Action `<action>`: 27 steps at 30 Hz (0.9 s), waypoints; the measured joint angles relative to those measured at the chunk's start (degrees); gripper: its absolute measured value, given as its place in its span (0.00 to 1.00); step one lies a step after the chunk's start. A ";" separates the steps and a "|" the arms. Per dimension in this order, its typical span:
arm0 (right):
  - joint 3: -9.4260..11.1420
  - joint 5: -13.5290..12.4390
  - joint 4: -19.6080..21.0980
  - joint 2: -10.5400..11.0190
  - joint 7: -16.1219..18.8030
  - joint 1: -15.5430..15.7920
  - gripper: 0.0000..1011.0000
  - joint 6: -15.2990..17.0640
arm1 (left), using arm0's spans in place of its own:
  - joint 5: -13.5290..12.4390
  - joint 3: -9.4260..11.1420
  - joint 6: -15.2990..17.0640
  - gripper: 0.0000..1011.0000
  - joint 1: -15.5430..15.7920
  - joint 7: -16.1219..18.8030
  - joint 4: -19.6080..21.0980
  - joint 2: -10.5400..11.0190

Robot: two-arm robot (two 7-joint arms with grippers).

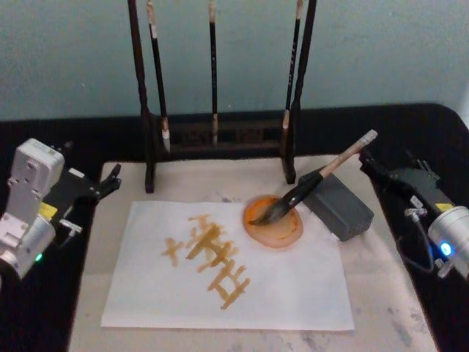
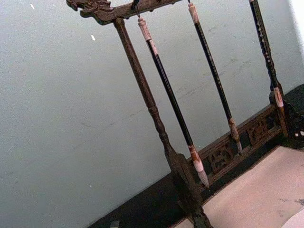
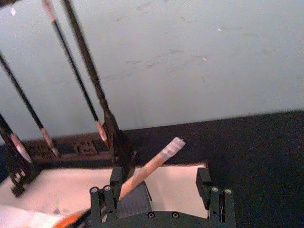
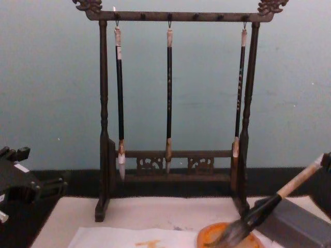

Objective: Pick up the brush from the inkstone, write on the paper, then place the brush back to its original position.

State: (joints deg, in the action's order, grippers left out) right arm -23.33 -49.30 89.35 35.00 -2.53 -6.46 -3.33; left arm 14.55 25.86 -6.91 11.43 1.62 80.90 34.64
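Head view shows the brush (image 1: 311,182) lying at a slant, its dark bristles resting in the round orange inkstone (image 1: 273,222) and its pale handle propped across the grey block (image 1: 338,205), with the handle end pointing up toward the right gripper (image 1: 372,166). That gripper sits just beside the handle's tip at the right edge of the beige mat (image 1: 381,293); in the right wrist view its fingers (image 3: 117,179) stand apart with the handle (image 3: 149,167) passing between them near one finger, not clamped. The white paper (image 1: 293,286) lies flat on the mat in front of the inkstone, one corner tucked under the dish, and carries orange-yellow strokes (image 1: 209,257). Behind it stands a dark wooden rack (image 1: 150,147) with three slim black-handled brushes (image 1: 213,66) hanging from it. The left gripper (image 1: 111,178) rests off the mat at the left edge, well apart from the paper, and its fingers are apart.
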 joint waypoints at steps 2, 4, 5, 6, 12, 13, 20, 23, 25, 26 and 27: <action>-1.13 3.87 0.00 -0.16 -0.78 0.36 0.99 -1.78 | 0.00 0.00 0.00 1.00 0.00 0.00 0.00 0.00; -1.83 6.08 -0.02 -0.22 -0.89 0.49 0.99 -2.92 | 0.00 0.00 0.00 1.00 0.00 0.00 0.00 0.00; -2.26 7.38 -0.06 -0.25 -0.90 0.56 0.99 -3.62 | 0.00 0.00 0.00 1.00 0.00 0.00 0.00 0.00; -3.13 10.27 -0.10 -0.31 -0.90 0.66 0.99 -5.23 | 0.00 0.00 0.00 1.00 0.00 0.00 0.00 0.00; -6.55 22.64 -0.34 -0.58 -3.29 0.76 0.99 -9.74 | 0.00 0.00 0.00 1.00 0.00 0.00 0.00 0.00; -6.81 23.77 -0.40 -0.64 -3.75 0.76 0.99 -9.91 | 0.00 0.00 0.00 1.00 0.00 0.00 0.00 0.00; -7.29 28.45 -0.52 -1.35 -6.23 1.65 0.99 -9.70 | 0.00 0.00 0.00 1.00 0.00 0.00 0.00 0.00; -6.74 28.06 -0.38 -1.59 -6.10 2.41 0.99 -9.49 | 0.00 0.00 0.00 1.00 0.00 0.00 0.00 0.00; -6.42 27.71 -0.38 -1.71 -5.92 2.76 0.99 -9.54 | 0.00 0.00 0.00 1.00 0.00 0.00 0.00 0.00; -5.97 27.25 -0.44 -1.90 -5.72 3.07 0.99 -9.70 | 0.00 0.00 0.00 1.00 0.00 0.00 0.00 0.00; -5.57 26.80 -0.61 -2.08 -5.52 3.31 0.99 -9.77 | 0.00 0.00 0.00 1.00 0.00 0.00 0.00 0.00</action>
State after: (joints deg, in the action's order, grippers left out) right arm -28.91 -22.50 88.74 32.92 -8.05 -3.16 -13.10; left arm 14.55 25.86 -6.91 11.44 1.62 80.90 34.64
